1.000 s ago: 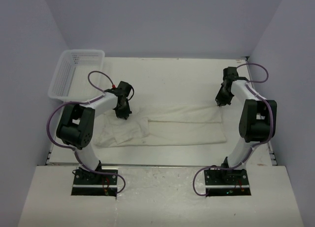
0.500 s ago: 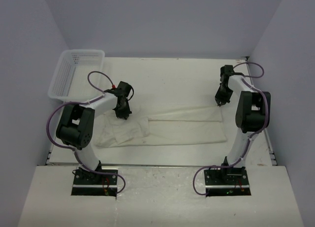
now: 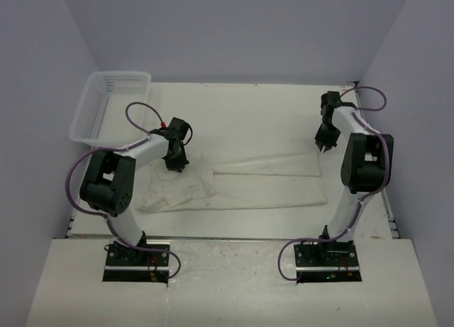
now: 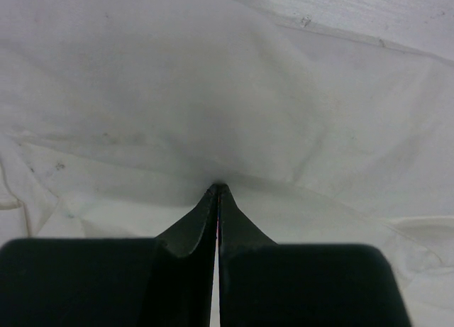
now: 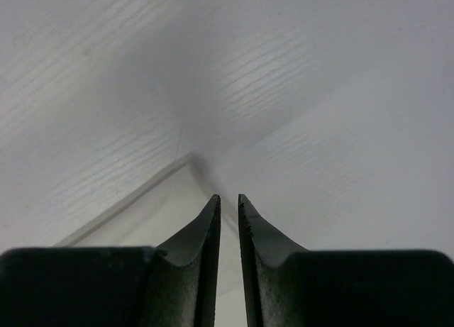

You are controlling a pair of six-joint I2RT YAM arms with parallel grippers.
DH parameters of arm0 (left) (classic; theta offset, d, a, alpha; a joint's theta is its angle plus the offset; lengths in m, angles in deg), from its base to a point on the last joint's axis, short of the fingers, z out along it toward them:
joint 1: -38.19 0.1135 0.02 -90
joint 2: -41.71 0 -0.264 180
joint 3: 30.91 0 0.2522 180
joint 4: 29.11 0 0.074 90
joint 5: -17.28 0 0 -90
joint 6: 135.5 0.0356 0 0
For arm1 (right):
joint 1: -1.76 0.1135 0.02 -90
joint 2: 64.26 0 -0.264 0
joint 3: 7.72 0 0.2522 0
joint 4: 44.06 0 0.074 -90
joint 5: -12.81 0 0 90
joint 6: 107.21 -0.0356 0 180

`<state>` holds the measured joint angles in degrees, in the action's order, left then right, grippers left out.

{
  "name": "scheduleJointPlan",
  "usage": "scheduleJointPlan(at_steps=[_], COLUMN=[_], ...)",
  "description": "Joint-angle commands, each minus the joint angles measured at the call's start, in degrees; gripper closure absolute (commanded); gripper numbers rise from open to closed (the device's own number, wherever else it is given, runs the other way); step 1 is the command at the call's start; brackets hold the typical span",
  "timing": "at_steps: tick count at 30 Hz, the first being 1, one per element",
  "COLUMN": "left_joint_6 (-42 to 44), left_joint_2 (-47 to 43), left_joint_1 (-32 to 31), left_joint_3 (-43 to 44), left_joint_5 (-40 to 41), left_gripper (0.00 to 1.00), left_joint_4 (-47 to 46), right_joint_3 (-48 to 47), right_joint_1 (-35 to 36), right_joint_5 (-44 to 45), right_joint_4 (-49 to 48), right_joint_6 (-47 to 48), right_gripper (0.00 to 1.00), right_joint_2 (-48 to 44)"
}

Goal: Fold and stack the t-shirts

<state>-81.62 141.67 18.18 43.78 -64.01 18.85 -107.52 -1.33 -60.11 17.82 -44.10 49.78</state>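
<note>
Your shirt (image 3: 241, 181) lies long, 9 to 3 o'clock. Your left gripper (image 3: 176, 165) pinches its 9 o'clock end. Your right gripper (image 3: 323, 147), open a crack and empty, sits by the 3 o'clock corner.

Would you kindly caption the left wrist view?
Left jaws pinch the cream t-shirt, its fabric puckering toward their closed tips.
</note>
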Motion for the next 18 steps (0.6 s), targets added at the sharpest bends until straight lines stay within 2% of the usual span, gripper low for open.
scheduleJointPlan(at_steps=[1, 3, 5, 18], left_joint_6=[1.58, 1.14, 0.27, -1.67], left_joint_2=[-2.05, -1.96, -1.79, -7.59], left_joint_1=[0.50, 0.50, 0.50, 0.50], left_joint_3=[0.42, 1.99, 3.40, 4.82], left_joint_5=[5.08, 5.88, 5.97, 11.42], left_gripper=[1.00, 1.00, 1.00, 1.00], left_joint_4=[2.62, 3.42, 4.74, 9.40], right_joint_3=[3.15, 7.00, 8.69, 12.04], right_joint_1=[1.07, 2.03, 2.65, 15.92], right_joint_5=[-7.39, -12.75, -19.43, -22.09], right_joint_4=[-2.84, -6.70, -8.30, -11.03], right_joint_6=[1.40, 2.19, 2.72, 3.95], right_gripper=[0.85, 0.87, 1.00, 1.00], right_joint_2=[-10.30, -13.13, -15.50, -11.92])
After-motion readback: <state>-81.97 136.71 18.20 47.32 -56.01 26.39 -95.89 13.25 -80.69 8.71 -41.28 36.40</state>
